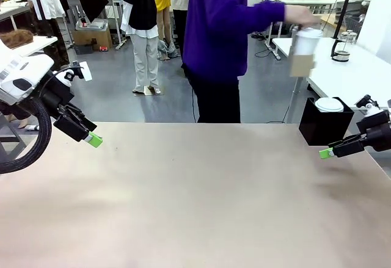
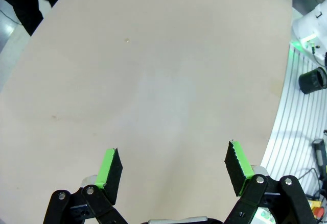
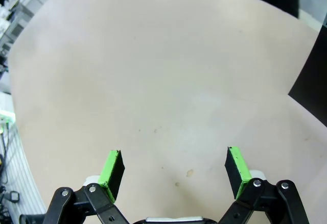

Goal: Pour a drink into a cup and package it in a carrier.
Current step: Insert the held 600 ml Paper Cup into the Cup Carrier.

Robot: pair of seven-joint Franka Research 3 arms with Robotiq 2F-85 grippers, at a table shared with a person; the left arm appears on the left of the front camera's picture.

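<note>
Between the spread fingers of the left gripper [image 2: 173, 170] lies only bare tan table [image 2: 153, 81]. Beside it, the right gripper [image 3: 174, 168] is spread wide too. Far past both, a person's hand [image 1: 300, 16] holds the tall white paper cup [image 1: 303, 51].

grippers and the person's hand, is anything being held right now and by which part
Both grippers, left and right, are open over the table, holding nothing. The person's hand grips a white lidded cup by its top; motion blur hides the exact hold.
</note>
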